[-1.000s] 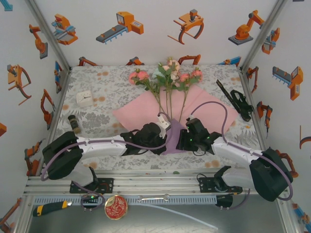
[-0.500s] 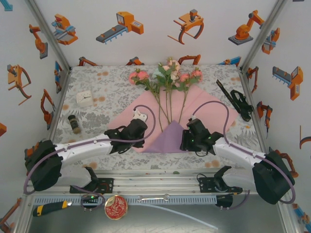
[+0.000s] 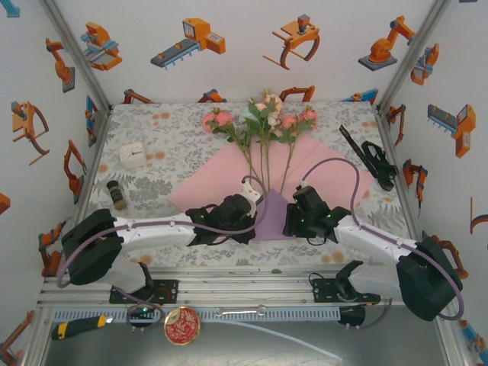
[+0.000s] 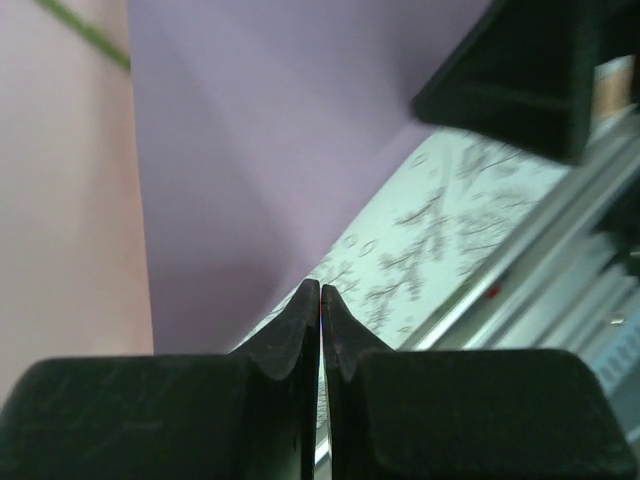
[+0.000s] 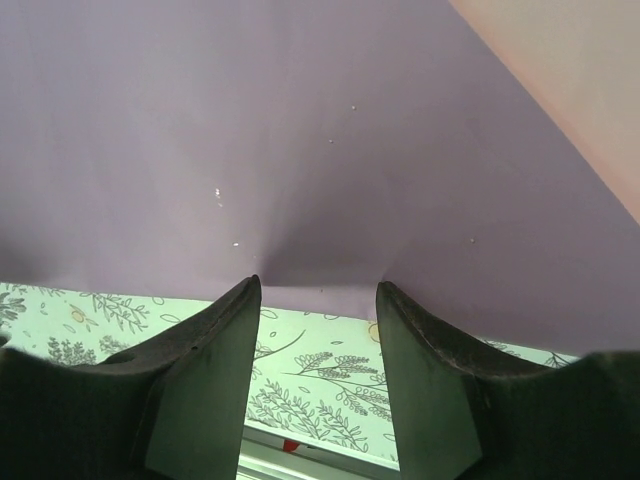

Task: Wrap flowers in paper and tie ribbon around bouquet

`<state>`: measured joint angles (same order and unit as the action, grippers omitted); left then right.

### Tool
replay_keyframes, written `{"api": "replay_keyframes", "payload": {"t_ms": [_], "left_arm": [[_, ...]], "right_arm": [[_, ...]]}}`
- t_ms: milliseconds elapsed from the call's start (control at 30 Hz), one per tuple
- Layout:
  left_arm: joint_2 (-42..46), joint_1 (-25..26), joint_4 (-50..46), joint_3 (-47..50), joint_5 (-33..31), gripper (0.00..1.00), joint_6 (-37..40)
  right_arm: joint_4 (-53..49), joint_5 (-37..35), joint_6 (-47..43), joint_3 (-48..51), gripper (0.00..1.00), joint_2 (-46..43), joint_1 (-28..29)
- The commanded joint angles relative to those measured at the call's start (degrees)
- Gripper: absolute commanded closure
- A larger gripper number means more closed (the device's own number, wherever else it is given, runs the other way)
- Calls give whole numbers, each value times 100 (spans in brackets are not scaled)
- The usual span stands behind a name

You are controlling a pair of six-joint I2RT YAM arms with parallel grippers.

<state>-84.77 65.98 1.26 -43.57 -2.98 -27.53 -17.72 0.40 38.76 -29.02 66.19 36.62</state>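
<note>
White arm links point(image 3: 156, 229), black joints point(image 3: 91, 248), purple-grey cables point(image 3: 339, 164) and black tapered tool fingers point(image 5: 200, 380)

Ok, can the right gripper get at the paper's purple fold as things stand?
Probably yes: the right gripper stands open at the near purple edge of the paper, nothing between; the left gripper, shut, sits beside it.

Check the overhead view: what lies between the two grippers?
A folded-over lilac corner of the paper lies between the left gripper and the right gripper in the top view; each wrist view shows its edge at the jaws.
</note>
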Motion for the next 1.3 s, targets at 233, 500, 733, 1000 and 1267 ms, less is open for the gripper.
{"api": "replay_keyframes", "payload": {"t_ms": [233,500,733,1000,1267], "left_arm": [[-127,-360,234,708,-296,96,-249],[41,-648,437,1287,-258,98,-677],[118,-656,310,1367,-314,98,-817],[387,-682,388,1511,-318,89,-1137],[1362,-1005,-2,1384,-628,69,-1582]], "right_arm": [[-502,-674,187,-37,48,-313,-38],[-985,-895,569,151,46,-587,-757],[-1477,-1468,1417,362,43,-1214,-1274],[-1723,-1567,1895,511,43,-1652,-1746],[-1596,-831,473,-177,39,-1874,-1682]]}}
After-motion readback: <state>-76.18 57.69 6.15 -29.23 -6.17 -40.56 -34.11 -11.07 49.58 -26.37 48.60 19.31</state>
